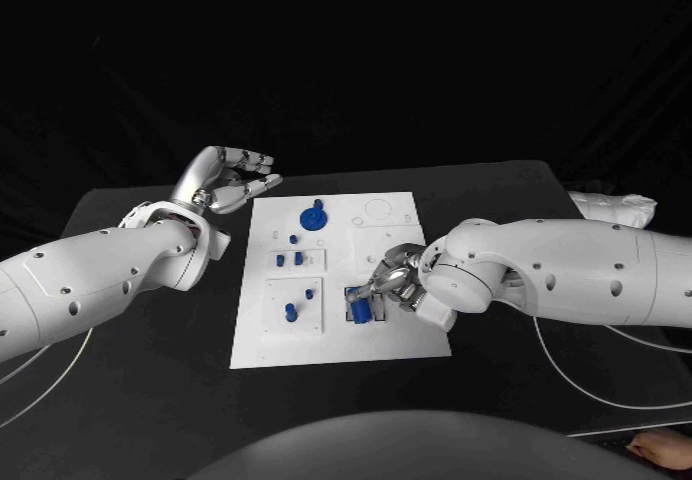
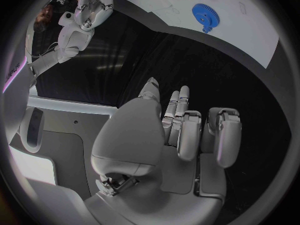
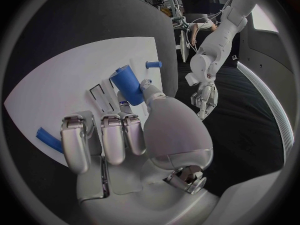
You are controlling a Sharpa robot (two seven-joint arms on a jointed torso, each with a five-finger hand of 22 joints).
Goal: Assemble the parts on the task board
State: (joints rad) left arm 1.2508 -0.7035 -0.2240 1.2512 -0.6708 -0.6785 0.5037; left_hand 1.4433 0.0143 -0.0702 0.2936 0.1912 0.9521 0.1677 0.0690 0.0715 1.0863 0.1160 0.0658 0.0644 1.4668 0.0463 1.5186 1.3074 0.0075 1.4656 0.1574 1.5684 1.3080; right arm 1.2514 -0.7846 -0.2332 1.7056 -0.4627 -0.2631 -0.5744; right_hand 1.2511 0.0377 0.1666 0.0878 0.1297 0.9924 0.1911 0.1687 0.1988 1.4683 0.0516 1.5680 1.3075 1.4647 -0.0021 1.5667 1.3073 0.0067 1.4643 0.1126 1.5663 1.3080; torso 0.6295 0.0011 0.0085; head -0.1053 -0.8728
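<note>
Your right hand [image 1: 397, 285] hides part of the white task board [image 1: 339, 345] at about 4 o'clock. Its fingers [image 3: 112, 137] curl around a blue tube part [image 3: 128, 83], which stands tilted against the board. You cannot see where the tube's bottom end sits. A flat blue gear [image 1: 313, 216] lies near 12 o'clock. Your left hand [image 1: 224, 180] hangs over the black surface [image 1: 130, 400], fingers apart, holding nothing.

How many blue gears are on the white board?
1. The blue gear lies at the far end of the task board, near the left hand. The right hand may hide others.
</note>
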